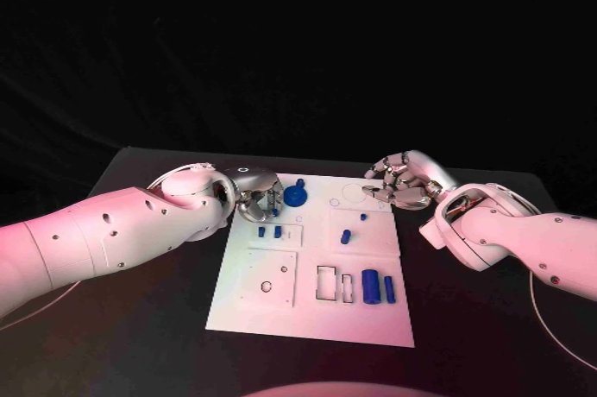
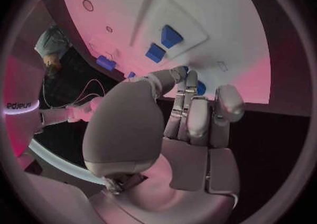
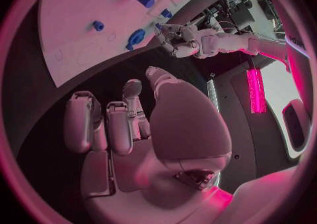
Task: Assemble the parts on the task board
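Observation:
The white task board [image 1: 311, 306] lies in the middle of the black table. My left hand [image 1: 256, 196] hovers over its far left corner with a small blue piece in its fingers [image 2: 192, 102]. A round blue part [image 1: 296, 194] stands just to that hand's right, apart from it; the right wrist view also shows this blue part [image 3: 137, 38] clear of the left hand [image 3: 178, 39]. My right hand [image 1: 400, 183] hangs at the board's far right edge, its fingers [image 3: 109, 123] apart and empty. Two blue cylinders [image 1: 369, 286] lie in the near right area.
Two small blue pieces [image 1: 267, 232] sit on a raised plate on the board's left side. A short blue peg [image 1: 346, 236] and a smaller one [image 1: 363, 216] stand mid-board. Rectangular cut-outs [image 1: 326, 282] lie beside the cylinders. Bare black table [image 1: 485, 328] flanks the board.

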Robot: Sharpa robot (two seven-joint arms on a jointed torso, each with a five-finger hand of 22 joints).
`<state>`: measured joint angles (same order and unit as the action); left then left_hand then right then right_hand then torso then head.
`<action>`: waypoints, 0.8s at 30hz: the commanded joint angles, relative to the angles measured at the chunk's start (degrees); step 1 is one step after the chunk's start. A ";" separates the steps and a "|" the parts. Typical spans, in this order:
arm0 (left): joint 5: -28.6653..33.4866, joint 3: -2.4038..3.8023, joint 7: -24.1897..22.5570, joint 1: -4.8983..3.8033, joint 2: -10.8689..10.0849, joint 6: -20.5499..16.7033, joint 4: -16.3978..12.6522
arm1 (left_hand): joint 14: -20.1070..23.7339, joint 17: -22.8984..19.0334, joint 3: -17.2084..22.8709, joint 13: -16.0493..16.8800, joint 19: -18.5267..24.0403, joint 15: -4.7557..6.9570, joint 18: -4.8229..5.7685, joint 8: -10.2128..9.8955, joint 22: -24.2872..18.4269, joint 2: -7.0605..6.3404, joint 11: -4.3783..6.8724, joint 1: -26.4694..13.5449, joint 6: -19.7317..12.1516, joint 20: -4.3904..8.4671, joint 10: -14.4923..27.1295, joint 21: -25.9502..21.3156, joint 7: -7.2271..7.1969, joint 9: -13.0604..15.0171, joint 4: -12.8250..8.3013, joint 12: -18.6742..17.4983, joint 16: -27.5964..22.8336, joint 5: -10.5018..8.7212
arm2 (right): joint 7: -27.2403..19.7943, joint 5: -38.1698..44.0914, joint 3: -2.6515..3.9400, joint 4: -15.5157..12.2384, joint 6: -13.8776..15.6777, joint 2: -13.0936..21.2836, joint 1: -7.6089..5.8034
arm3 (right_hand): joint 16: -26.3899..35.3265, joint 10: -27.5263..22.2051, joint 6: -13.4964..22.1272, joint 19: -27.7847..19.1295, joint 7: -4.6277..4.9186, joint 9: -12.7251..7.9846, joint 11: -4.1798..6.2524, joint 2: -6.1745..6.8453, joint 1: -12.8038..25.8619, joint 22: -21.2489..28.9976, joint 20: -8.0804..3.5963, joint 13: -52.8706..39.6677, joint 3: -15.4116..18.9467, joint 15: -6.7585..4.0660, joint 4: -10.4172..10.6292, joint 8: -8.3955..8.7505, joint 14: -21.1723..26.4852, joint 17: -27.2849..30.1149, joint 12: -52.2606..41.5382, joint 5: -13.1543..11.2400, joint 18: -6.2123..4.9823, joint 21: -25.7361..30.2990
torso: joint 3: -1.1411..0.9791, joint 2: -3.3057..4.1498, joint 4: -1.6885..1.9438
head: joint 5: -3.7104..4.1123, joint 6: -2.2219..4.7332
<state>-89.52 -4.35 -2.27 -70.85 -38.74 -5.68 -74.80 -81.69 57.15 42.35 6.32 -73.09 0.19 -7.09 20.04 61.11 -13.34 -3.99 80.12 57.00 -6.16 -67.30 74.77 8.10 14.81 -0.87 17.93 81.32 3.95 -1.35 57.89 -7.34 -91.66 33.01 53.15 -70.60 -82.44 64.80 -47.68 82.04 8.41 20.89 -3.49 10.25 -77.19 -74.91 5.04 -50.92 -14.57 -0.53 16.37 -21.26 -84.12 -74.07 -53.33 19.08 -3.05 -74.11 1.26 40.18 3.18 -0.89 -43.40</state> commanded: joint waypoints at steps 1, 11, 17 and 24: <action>-0.18 -0.02 0.12 0.03 0.15 1.68 -0.22 | 0.09 -0.05 -0.42 0.13 0.34 0.00 0.68 -0.37 0.05 0.08 0.08 -0.71 0.68 0.18 -0.63 -0.16 -0.11 0.05 0.08 -0.29 -0.35 -0.03 | -0.11 0.43 0.00 -0.01 -0.03 -0.04 0.04 | 0.27 0.28 -0.21 -0.28 -0.19 -0.06 0.21 -0.18 0.64 -4.77 0.06 0.06 -0.29 -0.42 0.17 -0.35 -2.25 0.09 0.12 0.39 -0.84 0.39 | -0.03 -0.05 0.02 | -0.01 0.09; -0.78 -0.03 0.82 0.03 0.12 1.61 -0.19 | 0.12 -0.29 -0.73 0.46 0.32 0.20 0.70 -0.34 0.13 0.13 0.33 -0.75 1.24 0.30 -1.31 -0.14 -0.33 0.22 -0.09 -0.40 -0.42 -0.02 | -0.01 0.43 0.00 0.03 0.06 -0.04 0.04 | 0.27 0.28 -0.21 -0.28 -0.19 -0.06 0.21 -0.18 0.64 -4.77 0.06 0.06 -0.29 -0.42 0.17 -0.35 -2.25 0.09 0.12 0.39 -0.84 0.39 | 0.01 -0.07 0.04 | -0.01 0.09; -0.92 -0.03 0.97 0.03 0.23 0.92 -0.08 | 0.13 0.16 -0.88 0.58 0.82 0.10 0.57 -1.31 -0.60 -0.17 0.10 -1.03 0.14 0.35 -0.77 -0.60 -0.12 -0.02 -0.16 -1.19 -0.38 0.02 | 0.09 0.43 0.00 0.14 0.10 -0.04 0.04 | 0.28 0.32 -0.23 -0.28 -0.19 -0.10 0.21 -0.41 0.89 -4.73 0.04 0.16 -0.46 -0.43 0.21 -0.36 -2.26 0.06 0.15 0.45 -0.85 0.47 | 0.03 -0.03 0.01 | -0.08 0.20; -0.72 -0.03 1.22 0.03 0.34 0.62 0.02 | 0.57 -0.81 -0.77 0.24 1.64 -0.60 0.36 -3.59 -1.76 -0.94 -0.73 -1.96 -2.56 -0.12 1.32 -1.35 0.48 -0.61 0.11 -3.69 -0.69 0.01 | 0.11 0.42 0.00 0.19 0.12 -0.04 0.04 | 0.28 0.32 -0.23 -0.28 -0.19 -0.10 0.21 -0.41 0.89 -4.73 0.04 0.16 -0.46 -0.43 0.21 -0.36 -2.26 0.06 0.15 0.45 -0.85 0.47 | -0.01 0.00 0.01 | -0.13 0.22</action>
<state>-90.00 -4.39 -1.49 -70.82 -38.53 -5.26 -74.75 -81.35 56.42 41.72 6.63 -71.80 -0.15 -7.10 16.64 59.44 -14.39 -4.70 78.61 54.73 -6.16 -66.34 73.72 8.58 14.26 -0.86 14.42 80.83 3.96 -1.22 57.90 -7.34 -91.46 33.11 53.15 -70.59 -82.44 64.80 -47.67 82.04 8.41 20.85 -3.49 9.96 -76.90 -74.93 5.04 -50.81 -14.73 -0.53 16.53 -21.26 -84.12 -74.07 -53.33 19.30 -3.05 -73.77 1.28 40.15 3.20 -0.98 -43.18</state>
